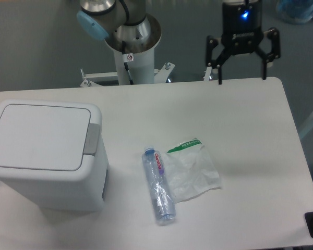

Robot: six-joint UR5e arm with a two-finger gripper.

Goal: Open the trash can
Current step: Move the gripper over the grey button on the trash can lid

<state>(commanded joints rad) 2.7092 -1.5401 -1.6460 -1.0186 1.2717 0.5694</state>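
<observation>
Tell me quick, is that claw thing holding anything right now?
Gripper: open, holding nothing, up at the table's far edge, well away from the trash can.

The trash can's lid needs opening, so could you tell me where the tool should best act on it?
Probably the grey push tab on the trash can's right edge, approached from above: it lies flat and exposed beside the closed lid. The open tool hangs far off.

The trash can (47, 156) is white with a grey push tab (92, 139). The table (240, 130) is white too. The clear bottle (158, 185) has a blue cap, the wrapper (192, 171) a green strip (otherwise translucent white). The gripper (242, 78) is black, lit blue above.
</observation>
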